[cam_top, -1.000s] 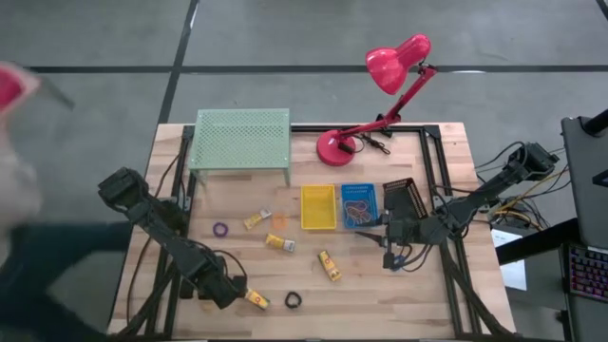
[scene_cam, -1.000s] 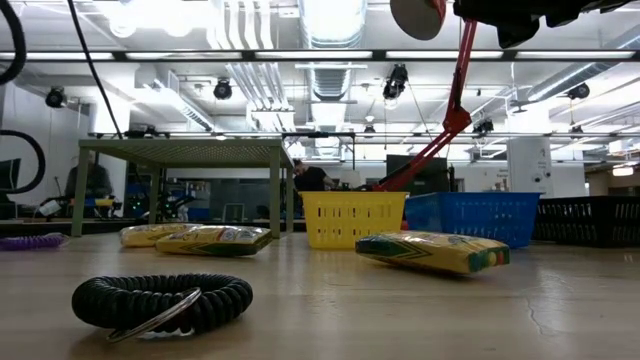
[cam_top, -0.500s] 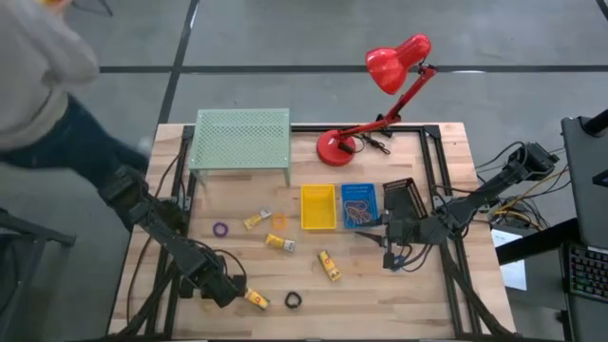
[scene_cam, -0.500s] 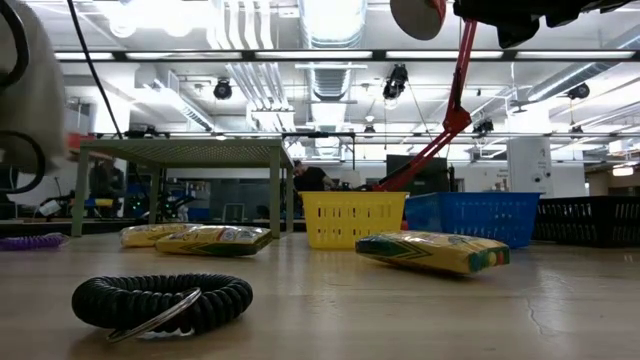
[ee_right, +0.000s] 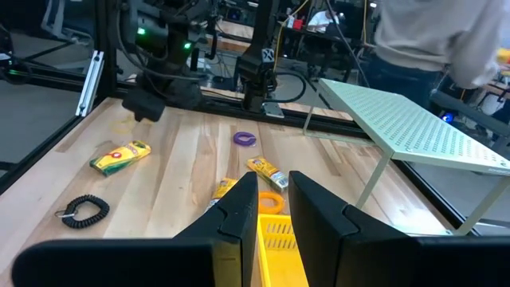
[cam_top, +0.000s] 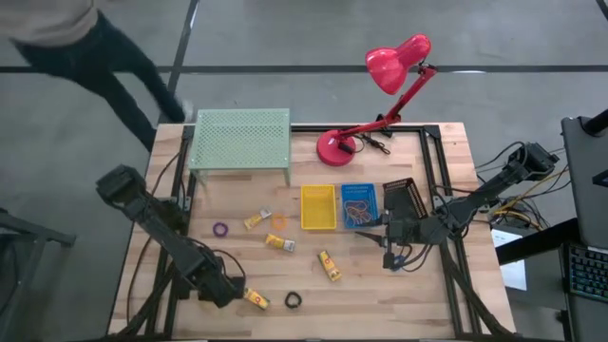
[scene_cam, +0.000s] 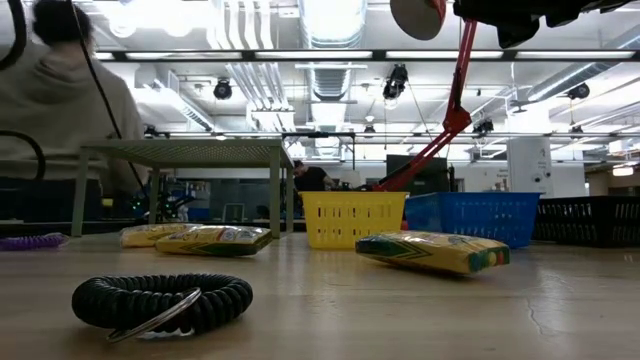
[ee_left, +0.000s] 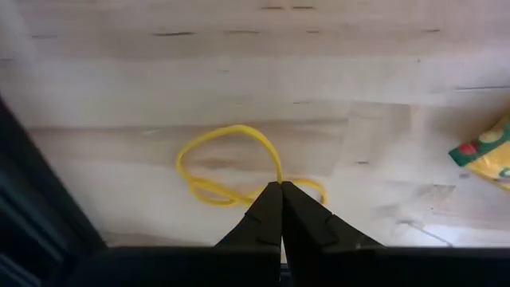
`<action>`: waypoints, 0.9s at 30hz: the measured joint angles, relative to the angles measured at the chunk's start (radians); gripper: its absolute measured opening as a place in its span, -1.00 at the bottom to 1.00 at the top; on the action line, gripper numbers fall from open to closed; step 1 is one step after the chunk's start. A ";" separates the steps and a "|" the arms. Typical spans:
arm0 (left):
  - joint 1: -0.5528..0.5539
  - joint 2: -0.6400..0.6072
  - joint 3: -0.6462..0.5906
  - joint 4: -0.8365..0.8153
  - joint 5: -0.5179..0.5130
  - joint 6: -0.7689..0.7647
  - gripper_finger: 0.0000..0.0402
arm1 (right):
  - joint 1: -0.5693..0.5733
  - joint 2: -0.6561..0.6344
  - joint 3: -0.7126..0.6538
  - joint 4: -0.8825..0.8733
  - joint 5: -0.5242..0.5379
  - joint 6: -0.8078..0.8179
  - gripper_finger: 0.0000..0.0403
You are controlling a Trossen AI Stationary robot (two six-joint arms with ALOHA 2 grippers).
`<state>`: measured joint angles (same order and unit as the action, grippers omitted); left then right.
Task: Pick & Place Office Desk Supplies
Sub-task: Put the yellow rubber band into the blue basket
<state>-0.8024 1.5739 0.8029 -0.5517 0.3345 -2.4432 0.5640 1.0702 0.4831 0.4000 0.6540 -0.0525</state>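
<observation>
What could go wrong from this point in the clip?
1. The left gripper is shut on a thin yellow rubber band lying flat on the table; the pinch looks to catch only one strand, so it may slip out on lifting.
2. A yellow packet lies right beside that gripper and could get nudged.
3. A person is close to the table's far left corner, near the left arm's reach.

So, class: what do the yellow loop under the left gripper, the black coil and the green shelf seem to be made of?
Yellow loop: likely rubber, a thin limp band lying in curves.
Black coil: probably plastic, springy spiral with a slight sheen.
Green shelf: apparently painted metal, perforated and rigid.
</observation>
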 joint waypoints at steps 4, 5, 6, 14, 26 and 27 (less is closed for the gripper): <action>0.001 -0.031 0.028 -0.068 -0.013 0.000 -0.99 | 0.000 0.000 0.000 0.000 0.000 0.000 -0.66; 0.001 -0.036 0.036 -0.091 -0.027 0.001 -0.99 | 0.000 0.000 0.000 0.000 0.000 0.000 -0.66; 0.001 -0.042 0.046 -0.114 -0.040 0.003 -0.99 | 0.000 0.000 0.000 0.000 0.000 0.000 -0.66; 0.001 -0.078 0.141 -0.347 -0.191 0.027 -0.99 | 0.000 0.000 0.000 0.000 0.000 0.000 -0.66; 0.006 -0.079 0.339 -0.675 -0.503 0.120 -0.99 | 0.000 0.000 0.000 0.000 0.000 0.000 -0.66; 0.006 -0.079 0.353 -0.695 -0.536 0.132 -0.99 | 0.000 0.000 0.000 0.000 0.000 0.000 -0.66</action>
<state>-0.7959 1.4952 1.1556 -1.2462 -0.2016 -2.3110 0.5642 1.0702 0.4831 0.4000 0.6540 -0.0525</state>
